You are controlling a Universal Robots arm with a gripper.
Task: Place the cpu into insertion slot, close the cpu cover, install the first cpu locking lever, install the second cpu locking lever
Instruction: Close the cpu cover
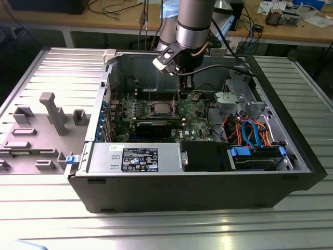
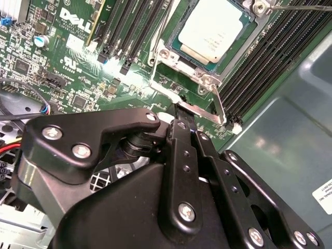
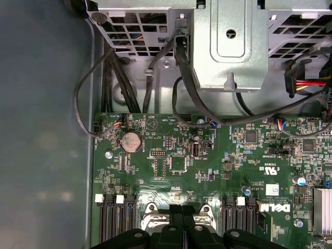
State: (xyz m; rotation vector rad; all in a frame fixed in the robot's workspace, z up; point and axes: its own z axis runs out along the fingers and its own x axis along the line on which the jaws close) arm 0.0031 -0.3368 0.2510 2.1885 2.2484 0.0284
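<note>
An open computer case (image 1: 291, 151) lies on the table with its green board facing up. The cpu (image 2: 212, 31) sits in the insertion slot (image 2: 207, 79), seen in the exterior view as a silvery square (image 1: 161, 108). The cpu cover (image 2: 168, 56) stands open, upright at the exterior view's right side of the socket. Two thin wire levers (image 2: 160, 36) (image 2: 301, 7) stand free of the socket. My gripper (image 2: 181, 110) is shut with nothing held, and its tip sits at the open cover. It hangs just to the exterior view's right of the socket (image 1: 183, 96).
Black memory slots (image 2: 270, 62) flank the socket on both sides. A grey drive cage (image 1: 237, 101) with orange and blue cables (image 1: 250, 130) fills the case at the exterior view's right. The power supply (image 1: 135, 156) lies along the front. A grey fixture (image 1: 52, 112) stands outside.
</note>
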